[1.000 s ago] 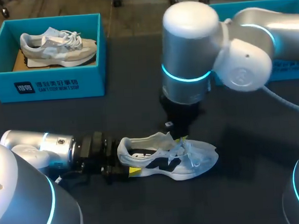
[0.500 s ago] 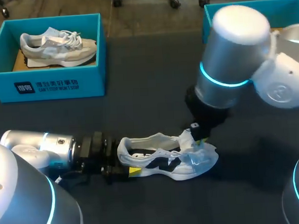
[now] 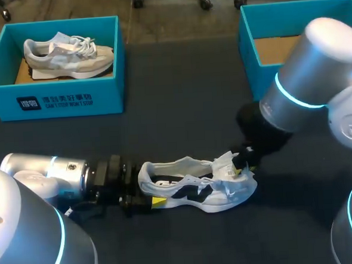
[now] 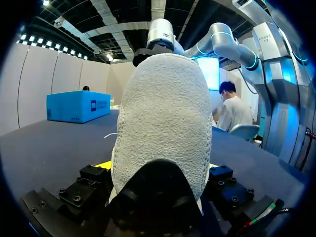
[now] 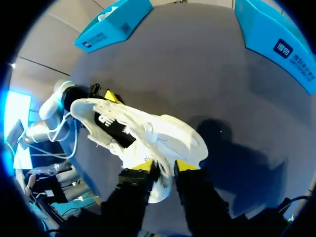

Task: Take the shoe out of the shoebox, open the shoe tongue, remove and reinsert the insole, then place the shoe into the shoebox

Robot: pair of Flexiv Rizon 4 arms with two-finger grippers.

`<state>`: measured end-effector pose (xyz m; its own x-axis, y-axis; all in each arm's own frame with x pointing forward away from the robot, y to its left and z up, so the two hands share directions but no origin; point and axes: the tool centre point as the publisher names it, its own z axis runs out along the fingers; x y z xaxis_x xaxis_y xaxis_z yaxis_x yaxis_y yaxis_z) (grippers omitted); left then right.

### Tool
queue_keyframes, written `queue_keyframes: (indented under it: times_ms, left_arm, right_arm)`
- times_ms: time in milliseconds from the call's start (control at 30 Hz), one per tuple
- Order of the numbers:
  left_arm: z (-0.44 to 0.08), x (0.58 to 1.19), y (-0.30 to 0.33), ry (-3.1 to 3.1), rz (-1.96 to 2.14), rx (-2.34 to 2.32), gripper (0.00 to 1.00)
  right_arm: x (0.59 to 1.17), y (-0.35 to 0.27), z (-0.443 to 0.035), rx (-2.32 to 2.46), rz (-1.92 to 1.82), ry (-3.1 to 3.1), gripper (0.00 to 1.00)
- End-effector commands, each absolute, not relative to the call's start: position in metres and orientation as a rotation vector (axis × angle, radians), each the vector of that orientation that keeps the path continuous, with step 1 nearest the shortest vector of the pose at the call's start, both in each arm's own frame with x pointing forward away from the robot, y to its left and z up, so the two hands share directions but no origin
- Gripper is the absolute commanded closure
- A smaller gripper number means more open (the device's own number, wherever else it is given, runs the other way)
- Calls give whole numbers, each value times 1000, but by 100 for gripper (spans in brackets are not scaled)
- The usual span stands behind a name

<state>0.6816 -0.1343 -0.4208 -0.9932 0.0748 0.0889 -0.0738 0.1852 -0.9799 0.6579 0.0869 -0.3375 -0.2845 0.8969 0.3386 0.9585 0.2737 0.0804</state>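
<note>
Right fingers (image 5: 139, 166) tight on shoe tongue (image 3: 226, 163)

shoe (image 3: 194, 188): thin white mesh cloth, crumpled between the right gripper (image 5: 164, 167) fingers. Heel between the left gripper (image 4: 158, 169) fingers is rough, nubbly grey fabric, with a smooth black patch under it. table (image 3: 164, 133) is dark and matt. right arm (image 3: 315, 69) shell is glossy and smooth. shoebox (image 3: 250, 61) is matt card.

There are two shoes: a white shoe (image 3: 194, 189) and a grey shoe (image 3: 67, 55). Two shoeboxes too: left shoebox (image 3: 105, 95), right shoebox (image 3: 249, 55).
</note>
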Motion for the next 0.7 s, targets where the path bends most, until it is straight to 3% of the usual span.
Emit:
queue_keyframes:
  times_ms: [33,700]
  left_arm:
    - [-423,682,-136,-2329,1934,1,100]
    - [-423,682,-136,-2329,1934,1,100]
  right_arm:
    - [656,82,-321,-1707,-367,-2303,0]
    - [674,152,-201,-1435,294,-2832,0]
